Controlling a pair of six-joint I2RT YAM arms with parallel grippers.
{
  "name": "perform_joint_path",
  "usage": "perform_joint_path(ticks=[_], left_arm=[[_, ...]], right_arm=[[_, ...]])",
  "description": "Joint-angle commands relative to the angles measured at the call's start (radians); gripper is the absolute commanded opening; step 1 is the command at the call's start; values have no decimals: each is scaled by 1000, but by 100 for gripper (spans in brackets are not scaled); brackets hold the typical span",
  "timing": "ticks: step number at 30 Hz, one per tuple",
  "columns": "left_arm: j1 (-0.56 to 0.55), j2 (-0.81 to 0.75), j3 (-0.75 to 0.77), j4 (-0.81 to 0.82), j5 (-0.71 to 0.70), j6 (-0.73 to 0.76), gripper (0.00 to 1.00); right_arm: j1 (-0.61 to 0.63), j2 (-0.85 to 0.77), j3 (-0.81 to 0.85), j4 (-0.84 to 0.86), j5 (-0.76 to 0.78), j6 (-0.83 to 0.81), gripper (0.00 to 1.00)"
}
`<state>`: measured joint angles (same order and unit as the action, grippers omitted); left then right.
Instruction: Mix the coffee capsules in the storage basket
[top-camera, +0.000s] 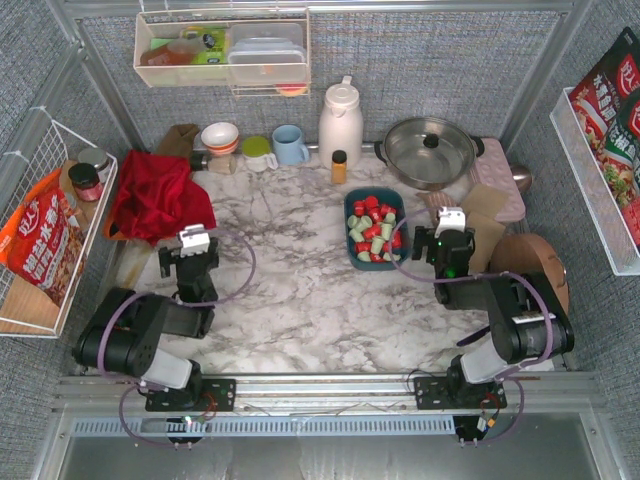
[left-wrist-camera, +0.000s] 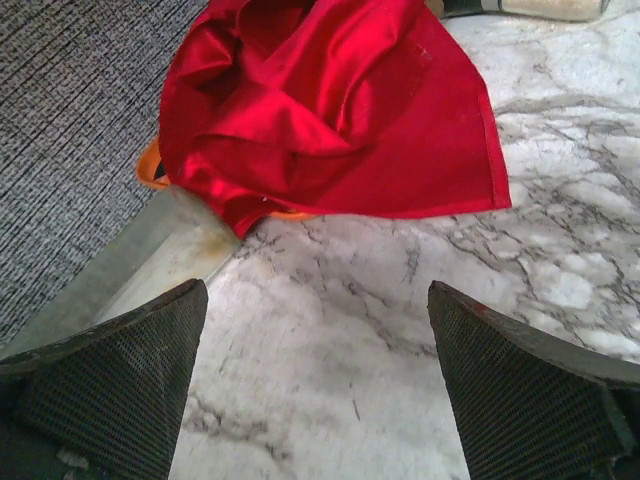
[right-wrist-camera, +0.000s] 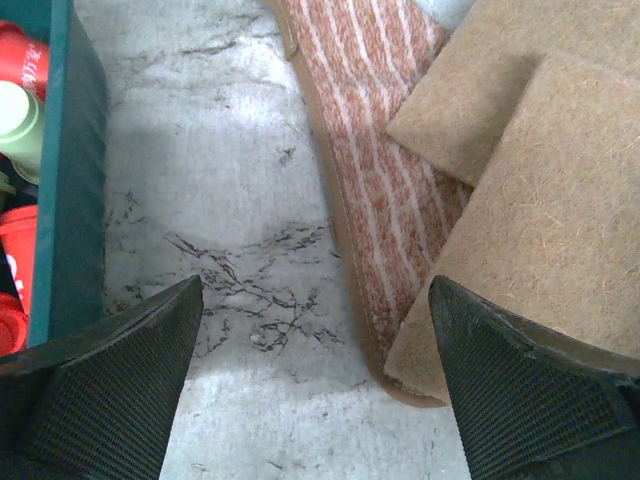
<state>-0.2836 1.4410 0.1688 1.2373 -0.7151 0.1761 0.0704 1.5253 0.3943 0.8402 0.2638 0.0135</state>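
Top external view: I see the basket (top-camera: 350, 222) mid-table, holding red and pale green capsules (top-camera: 372, 228) already interleaved. My right gripper (top-camera: 449, 222) hangs just right of it, fingers wide and empty; my left gripper (top-camera: 193, 240) sits near the red cloth (top-camera: 150, 192), also wide. For any stirring, I judge shallow sweeps with the right gripper best, clear of the rim.

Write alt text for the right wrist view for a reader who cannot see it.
The right gripper hangs open and empty over bare marble table. At the left edge is the teal wall of the storage basket, with red and pale green coffee capsules inside. To the right lie a striped pink mat and overlapping tan fibre mats.
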Motion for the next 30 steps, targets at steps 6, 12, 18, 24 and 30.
perform_joint_path(ticks=[6,12,18,24,30], left_arm=[[348,133,-117,433,418,-326,99],[369,125,-15,247,413,-340,99],[347,119,41,139,425,-306,99],[347,122,38,148,432,-305,99],[347,122,37,148,432,-305,99]], right_arm=[[-4,-3,7,-21,-34,14,99],[-5,-3,7,-21,-35,16,99],[-6,-3,8,-22,-35,16,99],[-6,-3,8,-22,-35,16,99],[-9,-2,10,-28,-43,17,99]])
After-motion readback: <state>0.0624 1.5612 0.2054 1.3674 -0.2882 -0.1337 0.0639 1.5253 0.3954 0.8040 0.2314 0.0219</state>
